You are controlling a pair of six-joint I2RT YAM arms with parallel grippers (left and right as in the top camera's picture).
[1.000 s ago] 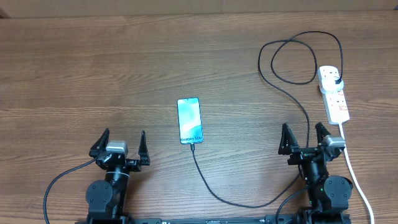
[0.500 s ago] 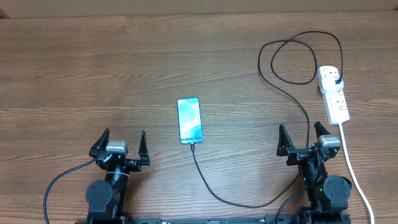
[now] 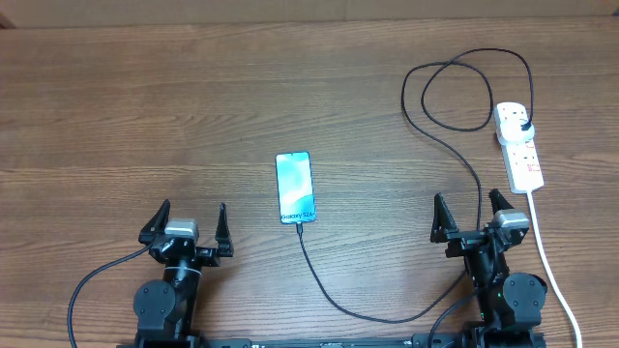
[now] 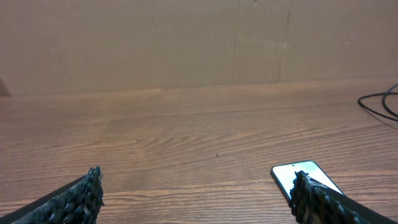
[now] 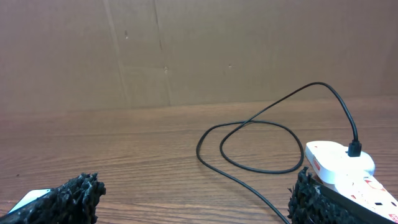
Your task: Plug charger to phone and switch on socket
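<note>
- The phone (image 3: 294, 188) lay flat near the middle of the bench (image 3: 193, 97), screen lit light blue, between the two arms and a little ahead of them.
- The charger (image 3: 480, 193) ran from the phone's near edge in a long curve toward the robot, passed by the right arm, looped once at the far right and ended at the socket (image 3: 518, 147).
- Its small connector sat against the phone's near edge and looked plugged in; I judged that step done, though the joint was too small to be sure.
- The plug stood in the far end of the socket, which lay at the right of the bench with its thick white cord trailing toward the robot.
- The left pincer (image 3: 190, 224) was spread wide, holding nothing, raised and near the robot's side.
- The right pincer (image 3: 469, 215) was likewise spread and empty, just short of the socket's near end, with the black cable passing between its fingers in the overhead view.
- Red marks showed on the socket, but whether a switch was on could not be told; that step seemed to be what was left.
</note>
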